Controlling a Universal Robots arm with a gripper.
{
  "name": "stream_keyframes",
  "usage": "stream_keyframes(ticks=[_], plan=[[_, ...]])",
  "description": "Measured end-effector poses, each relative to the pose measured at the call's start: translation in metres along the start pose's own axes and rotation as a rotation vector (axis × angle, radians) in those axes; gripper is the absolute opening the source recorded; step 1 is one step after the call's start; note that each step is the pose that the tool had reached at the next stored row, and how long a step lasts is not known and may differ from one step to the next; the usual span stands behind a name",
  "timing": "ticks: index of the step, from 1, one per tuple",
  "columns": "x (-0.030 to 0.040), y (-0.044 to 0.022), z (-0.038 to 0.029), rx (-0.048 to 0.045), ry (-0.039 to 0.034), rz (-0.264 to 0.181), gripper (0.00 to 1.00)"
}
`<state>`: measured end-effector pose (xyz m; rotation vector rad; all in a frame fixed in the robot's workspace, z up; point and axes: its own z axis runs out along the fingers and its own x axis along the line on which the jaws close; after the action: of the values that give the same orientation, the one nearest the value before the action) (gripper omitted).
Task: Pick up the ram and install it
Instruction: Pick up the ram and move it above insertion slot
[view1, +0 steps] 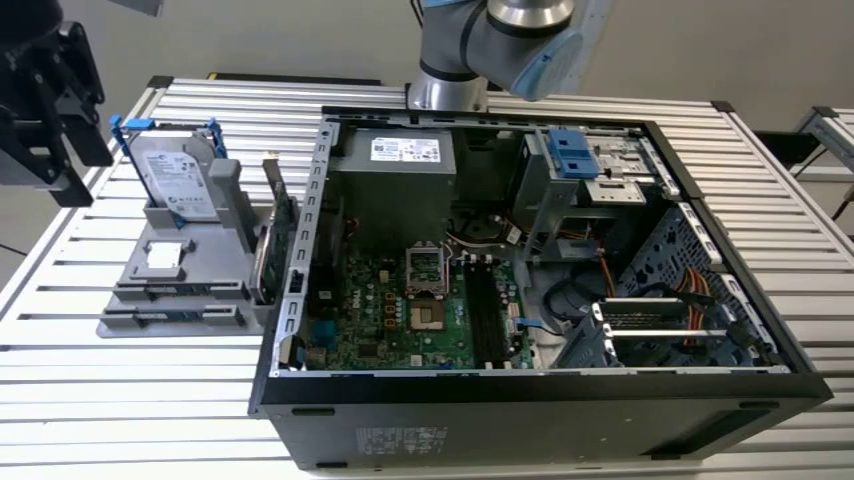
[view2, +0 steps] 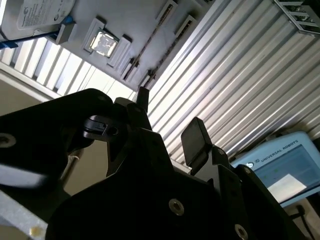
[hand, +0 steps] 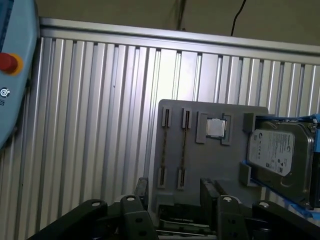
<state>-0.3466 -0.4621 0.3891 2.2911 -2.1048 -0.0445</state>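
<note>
Two thin dark strips stand on edge in the paired slots of the grey holder (hand: 210, 165). They look like ram (hand: 184, 147) seen edge-on, and they also show as fine lines of ram (view2: 152, 37) in the second wrist view. My gripper (hand: 175, 195) hangs high above the table, short of the holder, open with nothing between its black fingers (hand: 207, 192). The second wrist view shows the gripper (view2: 170, 117) with the same empty gap. In the exterior view the gripper (view1: 67, 160) is at the far left, well above the holder (view1: 174, 300).
The holder also carries a silver hard drive (hand: 277, 155) with blue clips, a square chip (hand: 216, 128) and an upright green card (view1: 274, 235). The open computer case (view1: 534, 385) stands at the exterior view's right, with long black slots (view1: 483, 310) on its board. A pendant (hand: 10, 65) lies nearby.
</note>
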Motion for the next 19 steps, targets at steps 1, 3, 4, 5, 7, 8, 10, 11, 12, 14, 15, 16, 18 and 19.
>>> stream_keyframes(ticks=[1,3,4,5,7,8,10,11,12,14,15,16,18,19], plan=[[0.0000,-0.0001,0.0003,0.0001,-0.0001,0.001,1.00],[0.0000,-0.0001,0.0003,-0.0001,0.0000,0.001,1.00],[0.0000,-0.0001,0.0003,-0.0001,0.0000,0.001,1.00],[0.0000,-0.0001,0.0004,0.0000,-0.0001,0.001,1.00],[0.0000,-0.0001,0.0004,0.0000,-0.0001,0.001,1.00],[0.0000,-0.0001,0.0004,0.0000,-0.0001,0.001,1.00],[0.0000,-0.0002,0.0011,0.0003,-0.0003,0.001,1.00],[0.0001,-0.0002,0.0015,0.0001,-0.0001,0.001,1.00],[0.0000,-0.0002,0.0020,0.0000,-0.0001,0.001,1.00],[0.0001,-0.0002,0.0032,0.0000,-0.0001,0.001,1.00],[0.0000,-0.0003,0.0039,0.0001,-0.0001,0.001,1.00],[0.0001,-0.0003,0.0046,0.0000,-0.0001,0.001,1.00],[0.0000,-0.0004,0.0062,0.0001,-0.0001,0.001,1.00],[0.0001,-0.0004,0.0069,0.0000,-0.0001,0.001,1.00]])
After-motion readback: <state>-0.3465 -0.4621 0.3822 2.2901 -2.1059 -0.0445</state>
